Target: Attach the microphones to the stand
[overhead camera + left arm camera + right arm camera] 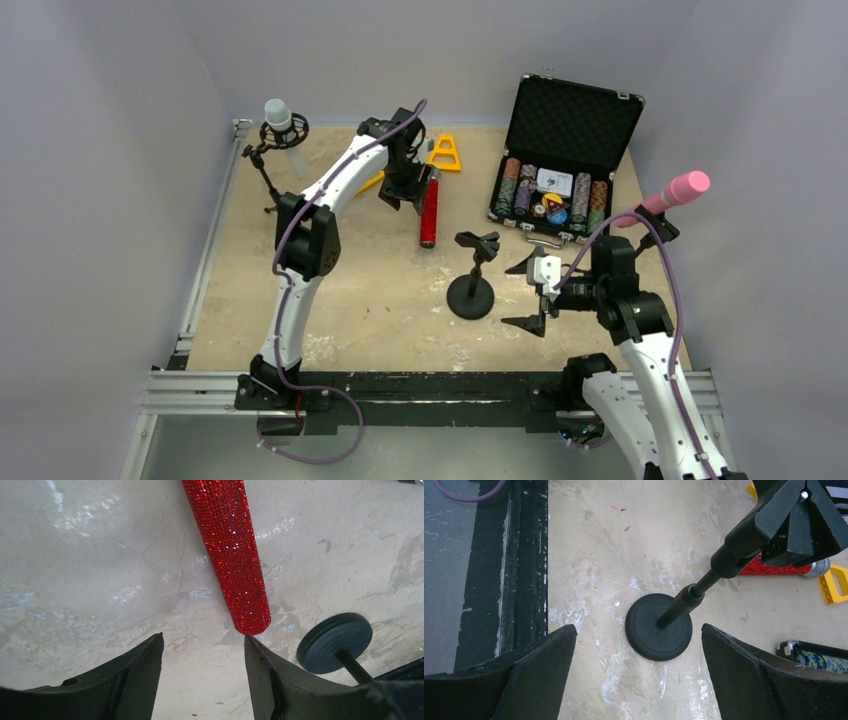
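Observation:
The glittery red microphone [428, 212] lies flat on the table at the back centre. My left gripper [408, 195] is open and empty just left of its near end. In the left wrist view the microphone's handle [230, 555] ends just past my right fingertip [250, 642], outside the open gripper [204, 645]. The empty black stand [471, 292] has a round base and a clip on top. My right gripper [527, 295] is open and empty beside it, and its wrist view shows the base [659, 632] ahead. The white microphone [278, 118] sits in a stand at the back left. The pink microphone [680, 190] sits on a stand at the right.
An open black case of poker chips [560, 165] stands at the back right. A yellow plastic piece [445, 152] lies beside the red microphone's head. A metal rail [200, 270] lines the table's left edge, and a black rail [420, 385] runs along the near edge.

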